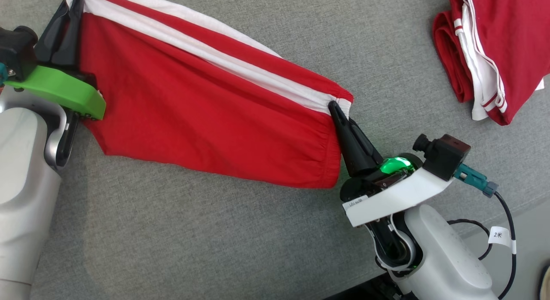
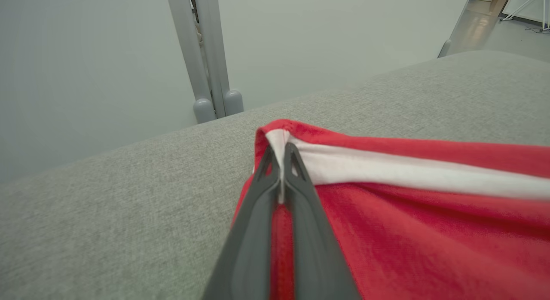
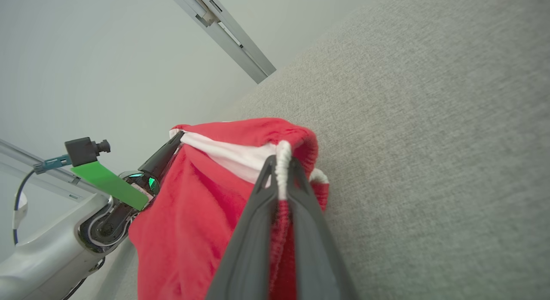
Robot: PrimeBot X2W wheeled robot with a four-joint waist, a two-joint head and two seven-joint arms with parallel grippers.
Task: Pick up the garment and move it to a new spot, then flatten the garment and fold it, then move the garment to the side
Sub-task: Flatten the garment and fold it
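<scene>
**A:** Where is the red cloth garment with two white stripes?

**B:** It is stretched out lengthwise over the grey fabric-covered table, running from the upper left of the head view down toward the middle right. The striped edge is pulled taut between the two hands.

**A:** What is the left hand doing?

**B:** Its two dark fingers are pressed together on the far-left end of the garment, pinching the white stripe right at the corner. In its wrist view the white cloth sits squeezed between the tips.

**A:** And the right hand?

**B:** It is also clamped. It pinches the gathered, ribbed band at the opposite end, where the white stripe meets that edge. A cord of bunched white fabric runs up between its fingers.

**A:** Is the garment lying flat or lifted?

**B:** The striped edge looks raised, and in the right wrist view the red cloth drapes down from it. I cannot tell whether the lower edge rests on the table or hangs just clear.

**A:** Anything else there?

**B:** A folded red-and-white garment lies at the upper right of the head view, well apart from the held one.
</scene>
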